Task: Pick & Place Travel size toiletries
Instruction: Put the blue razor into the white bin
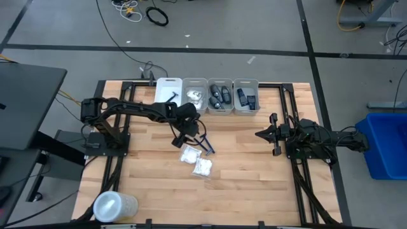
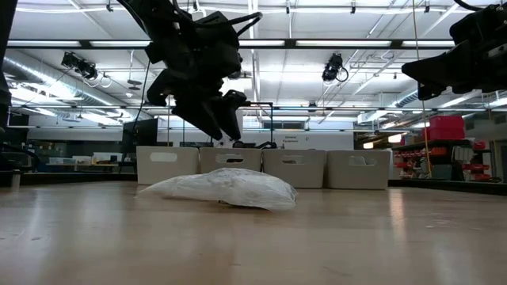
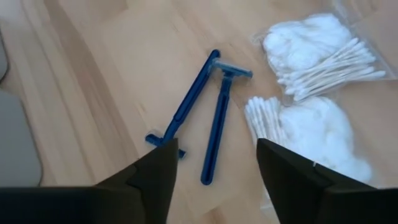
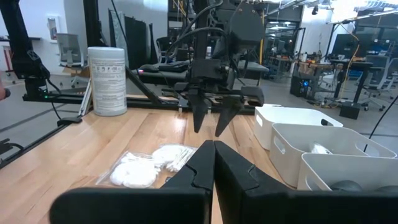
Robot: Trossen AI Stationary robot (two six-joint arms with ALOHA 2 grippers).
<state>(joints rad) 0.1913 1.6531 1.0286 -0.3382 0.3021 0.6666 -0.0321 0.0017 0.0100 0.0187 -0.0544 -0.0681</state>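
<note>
I see two blue razors (image 3: pixel 205 115) lying flat at frame centre, heads in opposite directions, handles nearly touching. Two clear packets (image 3: pixel 311 93) of white cotton lie at right.

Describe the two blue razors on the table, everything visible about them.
The two dark blue plastic T-shaped razors lie flat on the wooden table, loose, handles forming a narrow V: their ends nearly meet at one razor's head, while the other's head points the opposite way. The open left claw hovers above, touching neither. Clear packets of cotton swabs and cotton balls lie just beside them.
</note>
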